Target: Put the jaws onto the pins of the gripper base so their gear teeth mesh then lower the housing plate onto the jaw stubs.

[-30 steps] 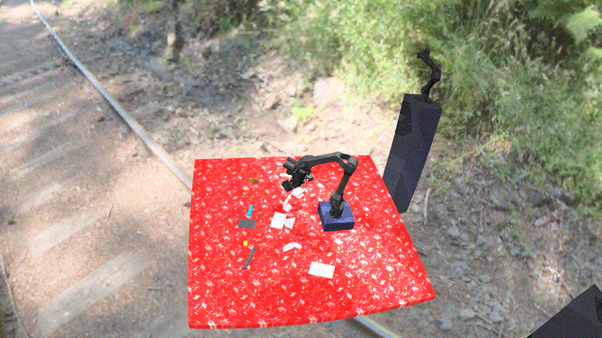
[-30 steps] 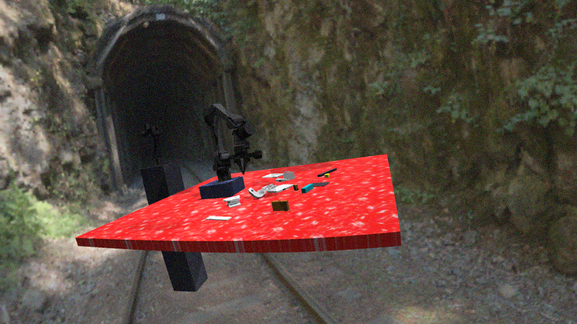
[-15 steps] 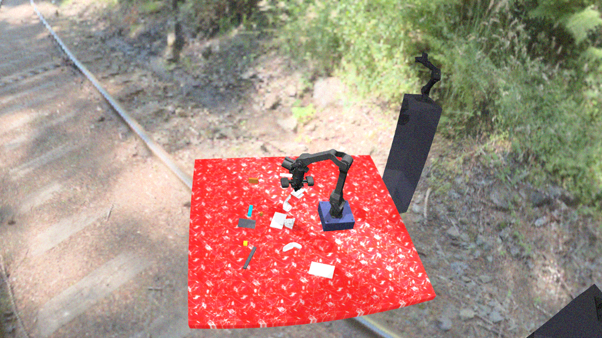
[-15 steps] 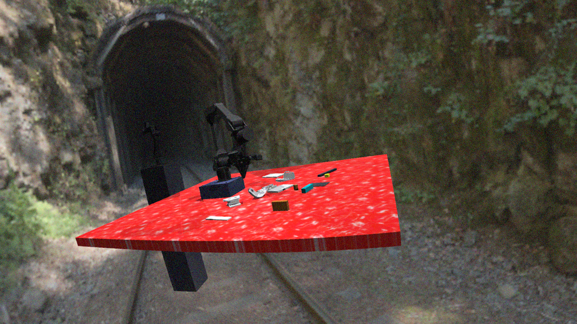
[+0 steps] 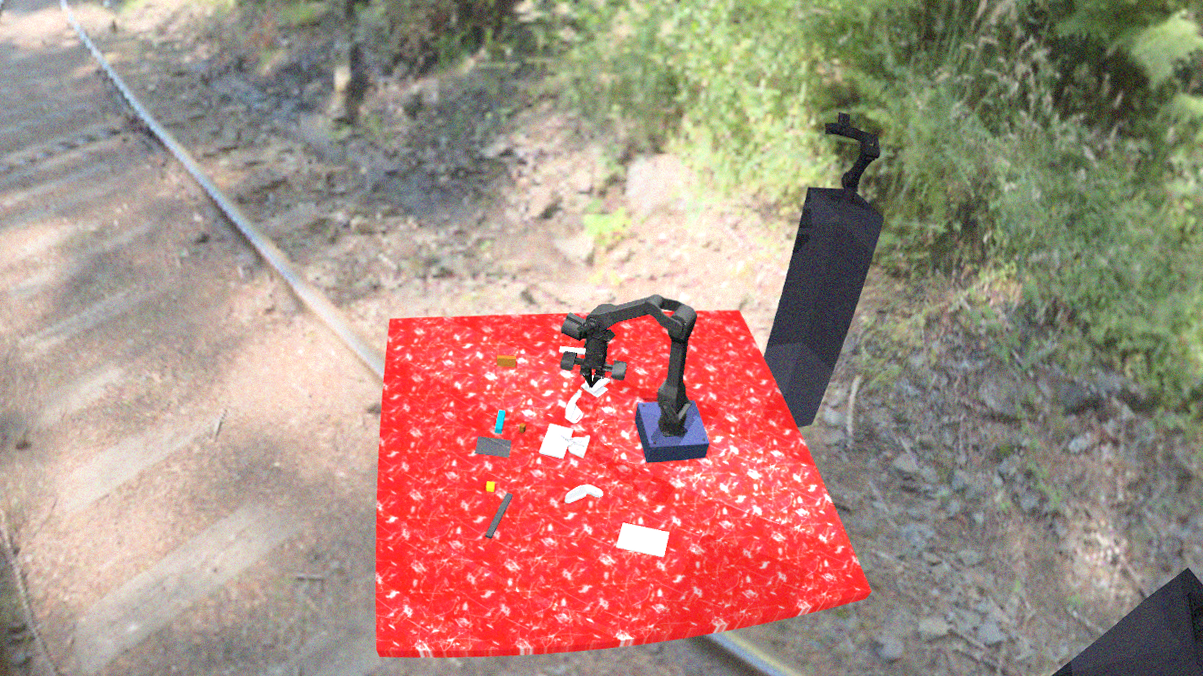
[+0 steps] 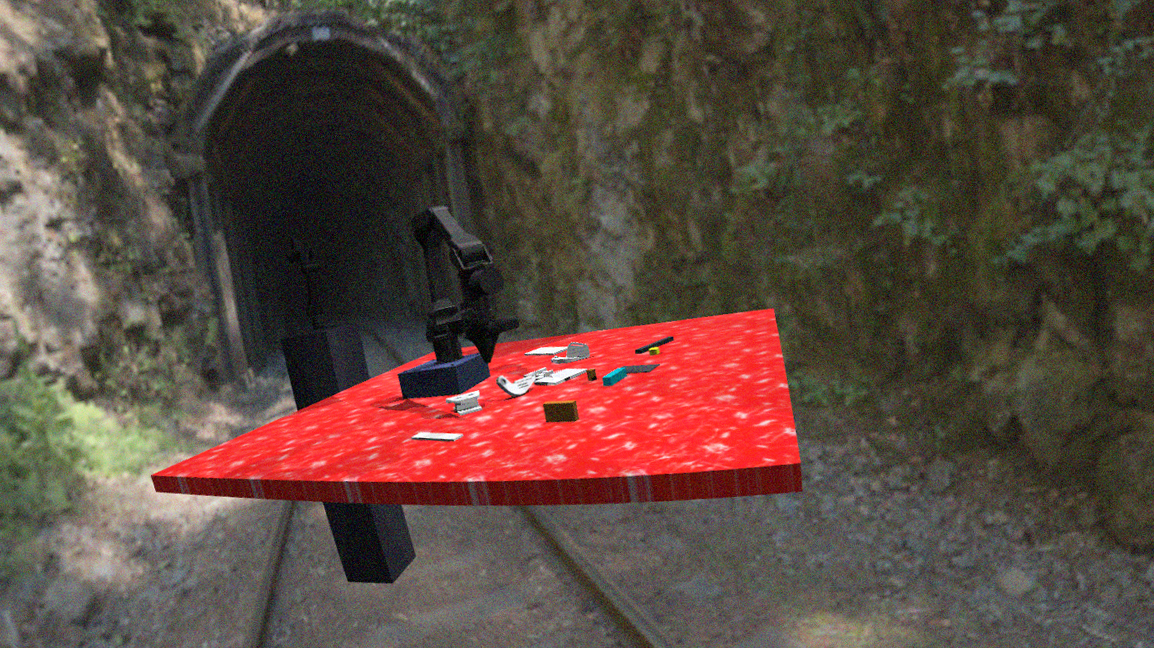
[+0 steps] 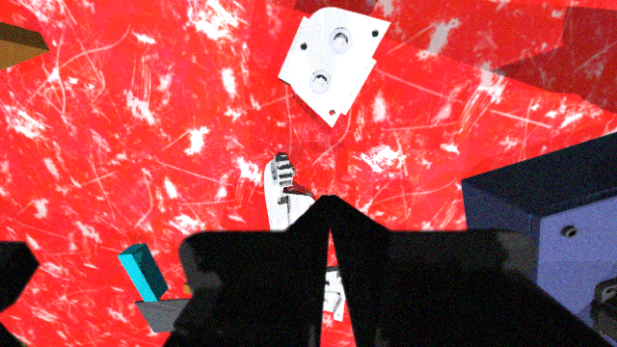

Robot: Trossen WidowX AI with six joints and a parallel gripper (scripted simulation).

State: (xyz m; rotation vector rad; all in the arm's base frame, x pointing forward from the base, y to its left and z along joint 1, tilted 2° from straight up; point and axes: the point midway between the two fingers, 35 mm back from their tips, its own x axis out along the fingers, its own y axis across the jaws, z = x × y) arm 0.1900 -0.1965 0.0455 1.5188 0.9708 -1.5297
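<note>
My gripper (image 5: 592,384) (image 6: 489,360) (image 7: 328,201) is shut and empty, pointing down above the table. A white plate with two round sockets (image 5: 600,388) (image 6: 466,402) (image 7: 308,64), seemingly the housing plate, lies just beyond the fingertips in the wrist view. One white jaw (image 5: 573,408) (image 6: 514,386) (image 7: 276,207) lies beside it, gear teeth showing, partly behind the fingers. Another white part (image 5: 579,445), seemingly the gripper base, lies against a white block; its pins are too small to make out. The second jaw (image 5: 581,493) (image 6: 572,356) lies apart from them.
The white block (image 5: 555,441) (image 6: 563,375), a white slab (image 5: 643,540) and dark grey pieces (image 5: 493,446) (image 5: 498,516) lie on the red table (image 5: 730,565). A cyan block (image 5: 499,420) (image 7: 140,270) and an orange block (image 5: 506,361) (image 6: 561,409) are also there. The blue arm base (image 5: 673,450) stands nearby.
</note>
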